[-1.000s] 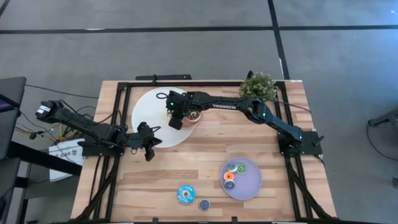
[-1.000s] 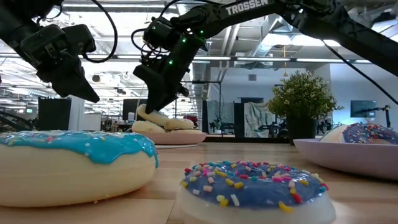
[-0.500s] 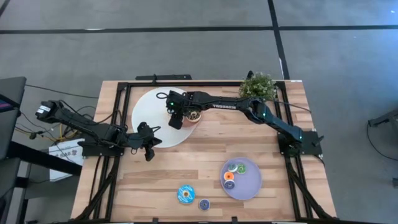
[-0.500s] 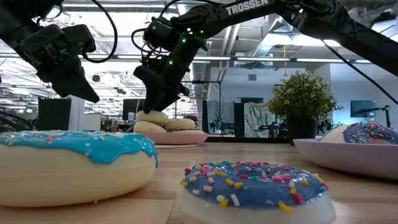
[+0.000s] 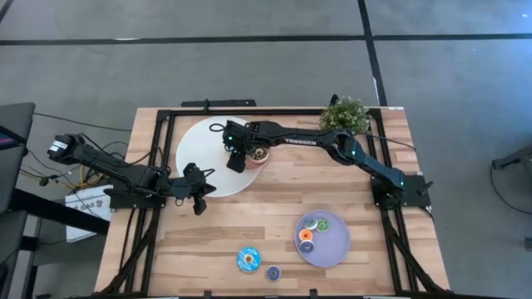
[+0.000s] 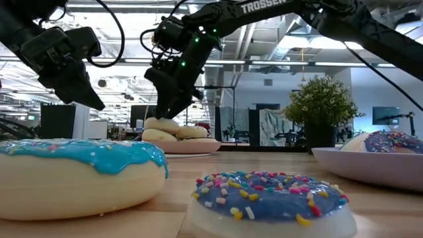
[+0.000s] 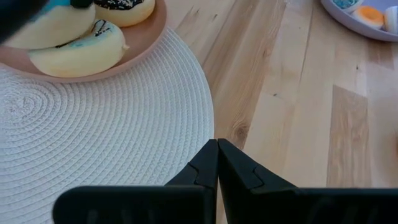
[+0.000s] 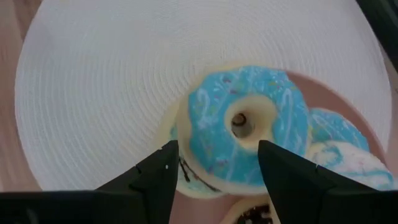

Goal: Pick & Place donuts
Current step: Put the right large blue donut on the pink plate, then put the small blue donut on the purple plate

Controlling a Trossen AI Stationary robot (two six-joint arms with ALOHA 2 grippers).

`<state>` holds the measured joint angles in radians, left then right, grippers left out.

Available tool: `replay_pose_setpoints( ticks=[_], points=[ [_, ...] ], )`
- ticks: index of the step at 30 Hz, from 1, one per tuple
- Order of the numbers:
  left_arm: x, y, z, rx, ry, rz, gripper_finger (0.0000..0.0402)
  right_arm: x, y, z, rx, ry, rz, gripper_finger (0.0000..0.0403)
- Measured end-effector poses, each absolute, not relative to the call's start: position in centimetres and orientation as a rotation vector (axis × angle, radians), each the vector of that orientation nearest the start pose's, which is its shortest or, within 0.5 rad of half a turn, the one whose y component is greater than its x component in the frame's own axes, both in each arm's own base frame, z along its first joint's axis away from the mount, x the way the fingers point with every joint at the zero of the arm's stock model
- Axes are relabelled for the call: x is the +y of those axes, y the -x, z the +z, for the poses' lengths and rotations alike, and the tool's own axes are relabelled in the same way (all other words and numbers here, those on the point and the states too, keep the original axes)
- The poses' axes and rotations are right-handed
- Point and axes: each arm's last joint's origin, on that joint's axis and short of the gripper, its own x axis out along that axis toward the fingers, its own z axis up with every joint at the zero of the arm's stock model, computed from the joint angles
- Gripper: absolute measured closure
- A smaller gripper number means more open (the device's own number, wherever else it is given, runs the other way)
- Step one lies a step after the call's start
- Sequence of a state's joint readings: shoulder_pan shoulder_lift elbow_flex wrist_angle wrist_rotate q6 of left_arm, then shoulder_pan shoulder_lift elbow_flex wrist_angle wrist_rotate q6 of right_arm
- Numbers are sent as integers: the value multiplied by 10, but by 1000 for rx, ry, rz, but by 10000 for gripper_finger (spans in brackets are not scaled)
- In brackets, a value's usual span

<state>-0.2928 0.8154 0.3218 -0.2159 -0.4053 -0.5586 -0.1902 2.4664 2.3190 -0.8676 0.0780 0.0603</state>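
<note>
A blue-iced donut (image 8: 249, 124) lies on top of other cream donuts (image 6: 175, 132) piled on the pink plate (image 8: 339, 99), which sits on a round white mat (image 5: 199, 145). My right gripper (image 8: 214, 149) is open just above this pile, one finger on each side of the top donut. My left gripper (image 7: 217, 155) is shut and hovers over the mat's near edge (image 7: 186, 143). A large blue donut (image 5: 248, 259) and a small blue-purple one (image 5: 273, 272) rest flat on the table near its near edge.
A lavender plate (image 5: 332, 245) at the near right holds a few small donuts (image 5: 309, 236). A potted plant (image 5: 345, 115) stands at the far right, behind the right arm. Bare wood (image 5: 249, 220) lies between the mat and the loose donuts.
The top donut has sunk a little onto the pile on the pink plate. My right gripper now stands slightly higher above it.
</note>
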Motion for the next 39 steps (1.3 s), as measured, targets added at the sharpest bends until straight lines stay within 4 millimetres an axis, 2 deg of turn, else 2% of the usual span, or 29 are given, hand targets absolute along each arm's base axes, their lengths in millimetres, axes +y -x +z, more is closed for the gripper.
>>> replay_pose_setpoints(
  ticks=[3, 7, 11, 15, 21, 27, 30, 32, 35, 39],
  points=[
    [-34, -151, 171, 616, 294, 289, 400, -102, -518, 218, 1000, -106, -273, 190],
    [-34, -151, 171, 615, 295, 290, 400, -101, -512, 219, 1054, -109, -266, 190],
    [-34, -151, 171, 615, 295, 290, 400, -94, -502, 234, 1092, -135, -206, 194],
    [-34, -151, 171, 616, 296, 291, 400, -81, -493, 246, 1146, -121, -163, 209],
    [-34, -151, 170, 616, 313, 298, 400, -56, -480, 253, 1255, -95, -118, 240],
    [-35, -151, 170, 630, 346, 283, 400, -17, -465, 243, 1294, -57, -59, 270],
    [-35, -151, 170, 629, 349, 283, 400, 1, -444, 240, 1251, -81, -70, 283],
    [-35, -151, 170, 626, 350, 283, 400, 12, -423, 236, 1218, -115, -87, 289],
    [-35, -152, 171, 611, 359, 279, 400, 29, -384, 233, 1151, -170, -125, 291],
    [-36, -157, 172, 585, 371, 271, 401, 52, -322, 232, 1050, -209, -210, 290]
  ],
)
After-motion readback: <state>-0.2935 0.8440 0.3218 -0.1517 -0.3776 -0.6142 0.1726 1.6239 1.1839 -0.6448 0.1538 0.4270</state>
